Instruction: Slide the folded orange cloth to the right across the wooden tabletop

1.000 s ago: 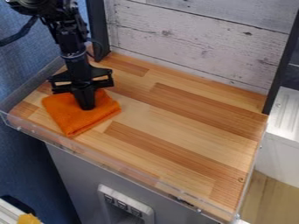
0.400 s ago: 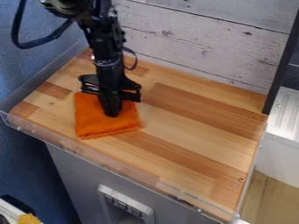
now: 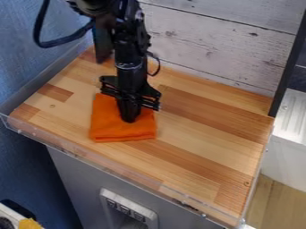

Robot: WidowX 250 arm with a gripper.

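Where your view starts, at the lower left corner of the frame, a small yellow item (image 3: pixel 28 223) shows beside a white object (image 3: pixel 8 213). To its right, along the bottom edge, you have a light panel with dark switches (image 3: pixel 150 216), set in the grey front (image 3: pixel 71 179) below the work surface. Above that front, a clear rim (image 3: pixel 108 167) slants down from the left edge toward the lower right corner, bordering the wooden counter (image 3: pixel 203 120).

Left of the frame's middle, your folded orange cloth (image 3: pixel 113 128) lies flat on the wood, one of its straight edges toward you. Your gripper (image 3: pixel 129 120) points down at it, its tips touching the cloth near its middle. The pincer is narrow, its two fingers close together; you cannot tell whether a fold is pinched between them. The black arm (image 3: pixel 130 49) rises from there to the top edge, a dark cable looping out on its left.

At the right edge, you see a white unit (image 3: pixel 286 156) beyond a dark upright post (image 3: pixel 288 67). Farthest off, pale weathered planks (image 3: pixel 221 42) stand across the top, and a blue surface (image 3: pixel 21 71) takes up the upper left.
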